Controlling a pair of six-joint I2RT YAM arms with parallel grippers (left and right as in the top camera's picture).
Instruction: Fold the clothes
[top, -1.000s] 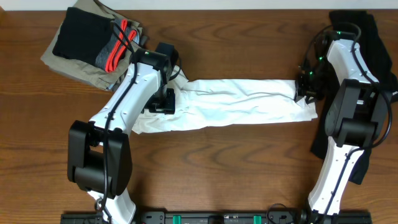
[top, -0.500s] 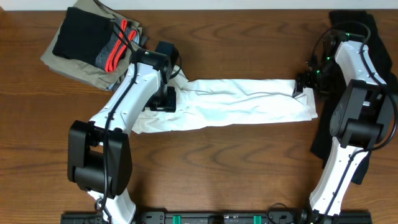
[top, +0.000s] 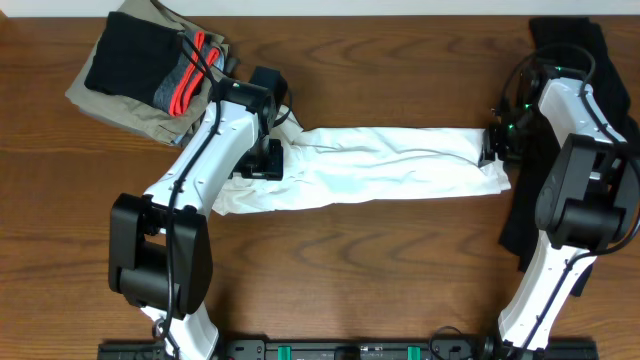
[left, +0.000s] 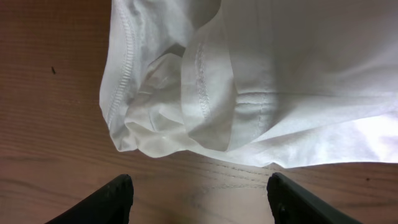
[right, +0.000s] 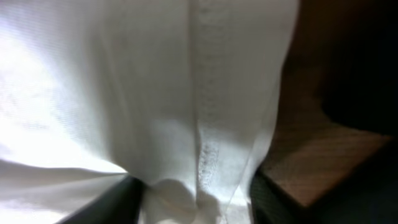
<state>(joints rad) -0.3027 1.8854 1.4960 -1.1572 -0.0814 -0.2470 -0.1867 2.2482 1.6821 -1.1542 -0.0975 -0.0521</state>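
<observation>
Shirt (top: 390, 165) lies folded to a long band, cross-folds left; left gripper (left: 199, 185) gapes empty, right gripper (right: 196, 190) straddles the right hem, grip unclear

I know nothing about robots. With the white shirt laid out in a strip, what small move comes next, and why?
Probably the right gripper closes on the end of the shirt. In the right wrist view its fingers stand apart with the cloth between them, so nothing is held yet. The left gripper is open too, the cloth just ahead of it.
</observation>
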